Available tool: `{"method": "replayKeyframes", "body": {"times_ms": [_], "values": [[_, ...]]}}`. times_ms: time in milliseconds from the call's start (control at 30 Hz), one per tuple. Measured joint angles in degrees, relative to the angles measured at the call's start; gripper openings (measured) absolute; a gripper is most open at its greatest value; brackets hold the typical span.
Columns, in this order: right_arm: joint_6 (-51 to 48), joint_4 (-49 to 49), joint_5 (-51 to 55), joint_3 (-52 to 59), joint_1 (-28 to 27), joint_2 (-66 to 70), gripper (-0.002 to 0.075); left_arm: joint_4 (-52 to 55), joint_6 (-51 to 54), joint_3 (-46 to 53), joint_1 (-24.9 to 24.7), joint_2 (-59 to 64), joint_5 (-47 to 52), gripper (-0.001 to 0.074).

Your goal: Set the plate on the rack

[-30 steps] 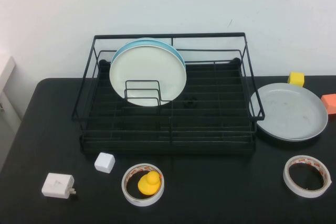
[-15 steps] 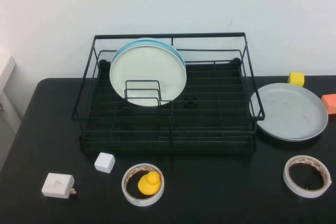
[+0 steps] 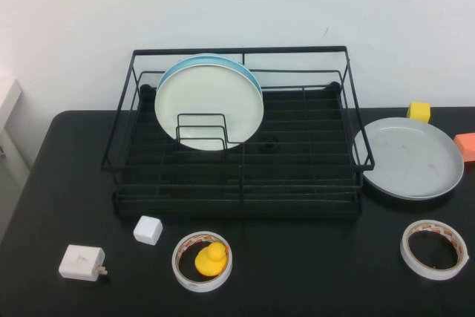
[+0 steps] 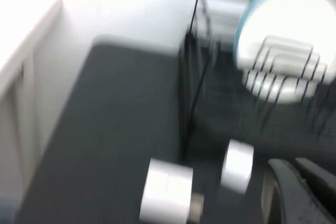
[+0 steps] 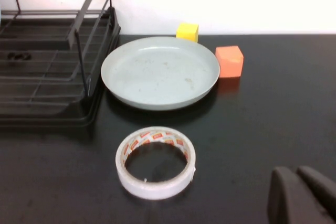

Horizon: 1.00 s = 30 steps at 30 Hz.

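The light-grey plate (image 3: 409, 157) (image 5: 160, 71) lies flat on the black table just right of the rack (image 3: 237, 183), its rim close to the rack's right side. The black wire rack (image 5: 52, 51) holds a cream-white plate (image 3: 208, 108) upright in its dividers with a light blue plate (image 3: 251, 73) behind it. Neither arm shows in the high view. My right gripper (image 5: 299, 195) is shut and empty, high over the table on the near side of the grey plate, past a tape roll. My left gripper (image 4: 296, 190) is shut and empty near the rack's front left corner (image 4: 189, 103).
A tape roll (image 3: 434, 249) (image 5: 155, 161) lies in front of the grey plate. Behind it sit a yellow block (image 3: 418, 111) and an orange block (image 3: 466, 144). Front left: a tape roll with a yellow duck (image 3: 210, 259), a white cube (image 3: 148, 229), a white charger (image 3: 82, 263).
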Motion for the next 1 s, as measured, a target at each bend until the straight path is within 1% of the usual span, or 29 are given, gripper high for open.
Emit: {"method": "replayKeyframes", "body": {"times_ms": [100, 167, 367, 433, 500, 600, 667, 867, 967, 1000], "values": [[0.00, 0.00, -3.41, 0.50, 0.00, 0.00, -0.0002, 0.00, 0.00, 0.00, 0.00, 0.00, -8.35, -0.0001], [0.00, 0.00, -7.77, 0.64, 0.00, 0.00, -0.0002, 0.00, 0.00, 0.00, 0.00, 0.00, -16.43, -0.0001], [-0.48, 0.00, -29.12, 0.64, 0.00, 0.00, -0.0002, 0.00, 0.00, 0.00, 0.00, 0.00, -40.74, -0.0001], [-2.07, 0.00, -35.40, 0.64, 0.00, 0.00, -0.0002, 0.00, 0.00, 0.00, 0.00, 0.00, -46.35, -0.0001], [-3.67, 0.00, -39.53, 0.64, 0.00, 0.00, -0.0002, 0.00, 0.00, 0.00, 0.00, 0.00, -51.12, -0.0001], [-3.70, 0.00, -42.90, 0.64, 0.00, 0.00, -0.0002, 0.00, 0.00, 0.00, 0.00, 0.00, -54.04, -0.0001], [-3.02, 0.00, -43.35, 0.64, 0.00, 0.00, -0.0002, 0.00, 0.00, 0.00, 0.00, 0.00, -54.86, -0.0001], [-1.78, 0.00, -45.40, 0.64, 0.00, 0.00, -0.0002, 0.00, -0.16, 0.00, 0.00, 0.00, -55.11, -0.0001], [0.80, 0.11, -45.92, 0.64, 0.00, 0.00, -0.0002, 0.00, -3.27, 0.00, 0.00, 0.00, -55.11, -0.0001], [1.61, 0.11, -44.65, 0.42, 0.00, 0.00, -0.0002, 0.00, -4.62, 0.00, 0.00, -0.08, -54.70, -0.0001]]}}
